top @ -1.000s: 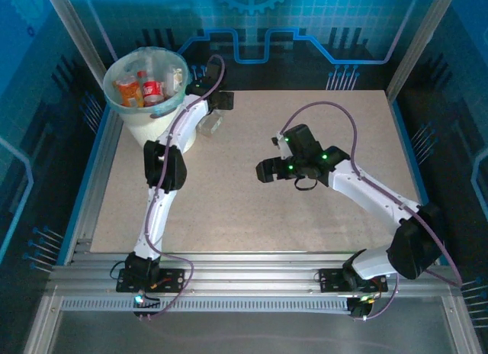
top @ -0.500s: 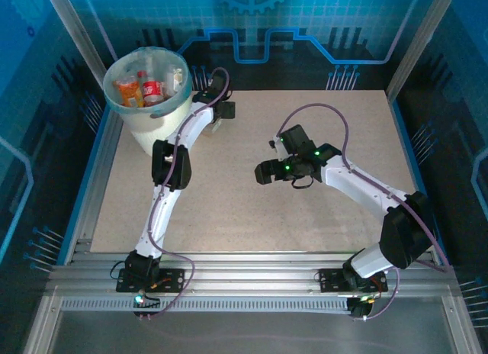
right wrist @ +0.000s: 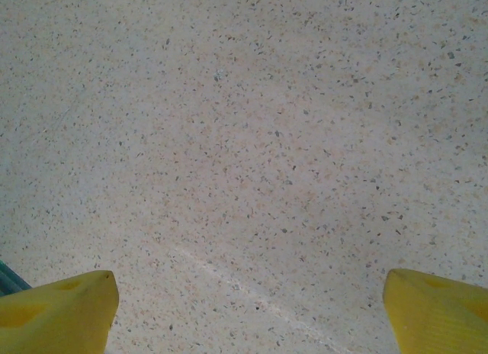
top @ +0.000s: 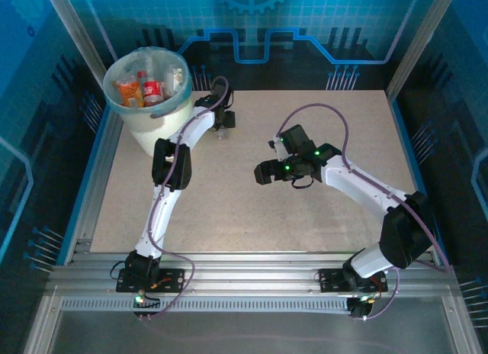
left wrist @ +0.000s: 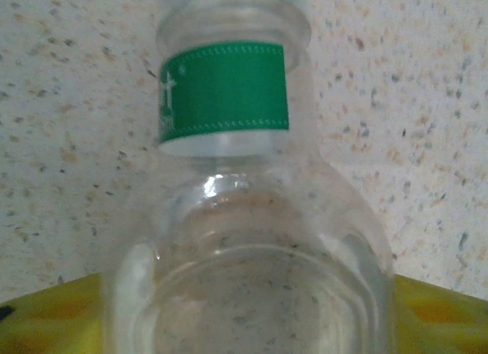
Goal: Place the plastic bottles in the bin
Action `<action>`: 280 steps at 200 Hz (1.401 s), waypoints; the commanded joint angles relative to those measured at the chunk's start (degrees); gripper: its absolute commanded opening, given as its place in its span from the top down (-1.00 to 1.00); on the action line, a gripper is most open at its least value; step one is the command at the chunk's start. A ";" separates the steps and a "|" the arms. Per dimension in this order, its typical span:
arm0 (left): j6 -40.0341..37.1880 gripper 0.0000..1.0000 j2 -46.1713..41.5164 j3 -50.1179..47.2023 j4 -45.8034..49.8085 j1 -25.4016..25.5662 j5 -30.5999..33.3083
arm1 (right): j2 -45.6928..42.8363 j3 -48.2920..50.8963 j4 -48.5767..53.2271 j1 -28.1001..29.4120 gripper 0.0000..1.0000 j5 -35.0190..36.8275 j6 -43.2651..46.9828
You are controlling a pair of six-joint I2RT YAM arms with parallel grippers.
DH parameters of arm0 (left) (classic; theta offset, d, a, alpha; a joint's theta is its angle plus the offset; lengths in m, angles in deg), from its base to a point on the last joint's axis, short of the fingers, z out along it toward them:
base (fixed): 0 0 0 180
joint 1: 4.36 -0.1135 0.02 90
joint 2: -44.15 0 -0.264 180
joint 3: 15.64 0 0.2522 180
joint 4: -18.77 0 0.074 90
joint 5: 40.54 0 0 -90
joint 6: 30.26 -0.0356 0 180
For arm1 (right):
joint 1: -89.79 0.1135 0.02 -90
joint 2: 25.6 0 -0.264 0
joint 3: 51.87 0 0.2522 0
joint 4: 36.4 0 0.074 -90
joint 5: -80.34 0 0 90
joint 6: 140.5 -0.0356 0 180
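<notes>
Left wrist: clear bottle [left wrist: 229,87], likely light, slick, crushable; best taken mid-body; left claw [left wrist: 245,317] astride it, grip untellable; right claw [right wrist: 245,308] wide.

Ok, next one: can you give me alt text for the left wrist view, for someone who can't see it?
A clear plastic bottle with a green label band near its neck, seen close up against a speckled table, neck pointing away from the camera. Yellow fingers of the left tool flank it at the lower corners; whether they grip it is unclear.
</notes>
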 commanded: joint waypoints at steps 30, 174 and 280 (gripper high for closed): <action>-0.71 -0.09 -9.48 -8.95 -2.50 3.58 -6.52 | -3.36 -2.32 1.71 -0.41 -0.81 0.54 0.60; -9.09 0.05 -74.77 -62.34 -25.11 12.25 -23.77 | -25.99 3.04 -15.34 0.24 -0.79 -3.05 0.11; -9.00 0.08 -108.98 -90.11 -37.50 12.20 -36.71 | -16.69 -4.76 -30.59 10.33 -0.87 -16.59 0.19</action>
